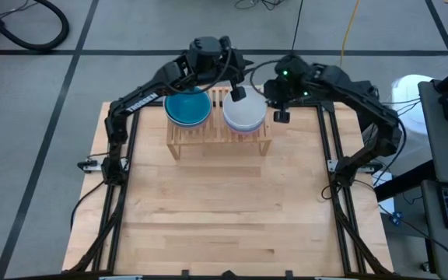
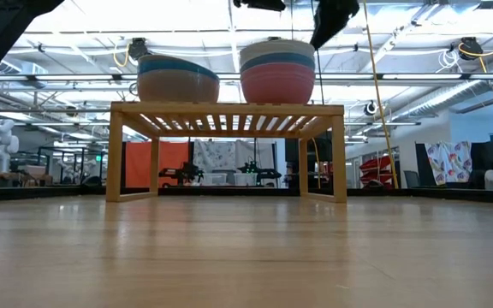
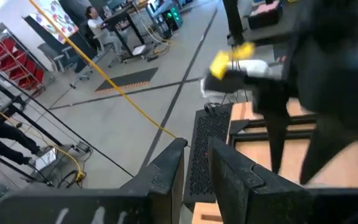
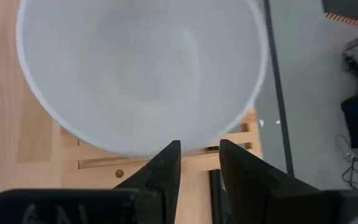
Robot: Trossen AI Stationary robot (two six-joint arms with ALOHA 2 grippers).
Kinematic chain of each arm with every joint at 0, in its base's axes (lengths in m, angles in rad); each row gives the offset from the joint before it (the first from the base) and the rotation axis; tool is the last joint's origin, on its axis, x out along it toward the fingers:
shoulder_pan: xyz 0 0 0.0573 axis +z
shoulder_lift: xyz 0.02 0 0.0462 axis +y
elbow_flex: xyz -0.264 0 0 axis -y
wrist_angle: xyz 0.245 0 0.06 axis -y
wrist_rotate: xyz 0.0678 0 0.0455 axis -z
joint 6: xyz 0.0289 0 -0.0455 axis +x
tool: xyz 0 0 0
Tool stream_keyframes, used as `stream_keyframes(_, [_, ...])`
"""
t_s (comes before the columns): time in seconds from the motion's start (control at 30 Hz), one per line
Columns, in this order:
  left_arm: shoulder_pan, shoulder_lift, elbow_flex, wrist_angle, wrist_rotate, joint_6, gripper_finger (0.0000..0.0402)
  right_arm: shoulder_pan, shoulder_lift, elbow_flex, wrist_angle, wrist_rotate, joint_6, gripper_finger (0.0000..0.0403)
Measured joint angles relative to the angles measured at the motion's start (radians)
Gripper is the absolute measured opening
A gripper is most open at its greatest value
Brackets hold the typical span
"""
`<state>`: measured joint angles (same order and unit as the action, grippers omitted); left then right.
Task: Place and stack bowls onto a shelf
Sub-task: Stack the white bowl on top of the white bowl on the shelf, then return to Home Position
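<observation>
- Table [image 1: 232, 225]: big wood top, bare in front; all the action is at the far edge.
- Shelf [image 1: 218, 140]: low slatted rack at the far middle of the table, legs square on the top in the low view [image 2: 226, 109]. Holds two stacks side by side.
- Left stack [image 1: 187, 107]: blue/teal bowl on top; low view shows a beige bowl under a blue rim [image 2: 177, 79]. Sits a bit tilted, looks done.
- Right stack [image 1: 244, 111]: white bowl on top; low view shows pink at the bottom, blue band, pale rim above [image 2: 277, 70]. Taller of the two. Right wrist view looks straight down into the white bowl [image 4: 142, 68], shelf slats under its near edge.
- Left gripper [image 1: 236, 71]: above the shelf's far side, betw. the two stacks, slightly over the white bowl's rim. In its own view [image 3: 197, 168] fingers sit close together w/ a thin gap and nothing betw. them; camera looks out at the room, not at bowls.
- Right gripper [image 1: 280, 105]: just beside the white bowl's right rim. Own view [image 4: 197, 168]: fingers spread a little, gap empty, tips just outside the rim, not pinching it.
- Step, my read: top bowl placed, release/clear-off stage. No loose bowls seen on the table.
- To do it well: lift straight up before swinging away, so a finger doesn't clip the rim and skew the tall stack. Move one arm at a time, as they're close together over the shelf.
- Risk: right stack is high; a sideways nudge could tip it off the far edge.
</observation>
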<state>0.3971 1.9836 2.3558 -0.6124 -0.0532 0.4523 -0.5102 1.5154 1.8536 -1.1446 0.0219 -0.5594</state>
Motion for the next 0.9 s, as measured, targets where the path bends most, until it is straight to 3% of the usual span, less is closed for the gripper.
stream_keyframes(0.17, [0.007,-0.024,-0.001,-0.016,0.0,-0.013,0.0081,0.001,0.0,-0.055,0.021,-0.001,-0.013,0.0104])
stream_keyframes(0.33, [0.01,-0.051,0.0,-0.046,-0.009,0.002,0.0081,0.001,-0.021,-0.025,0.047,0.003,-0.039,0.0104])
stream_keyframes(0.53, [0.017,-0.138,0.0,-0.243,-0.088,0.029,0.0081,0.001,-0.135,-0.006,0.111,0.005,-0.029,0.0104])
stream_keyframes(0.9, [-0.021,-0.36,0.0,-0.586,-0.089,-0.064,0.0081,0.001,-0.343,-0.006,0.14,0.009,-0.031,0.0104])
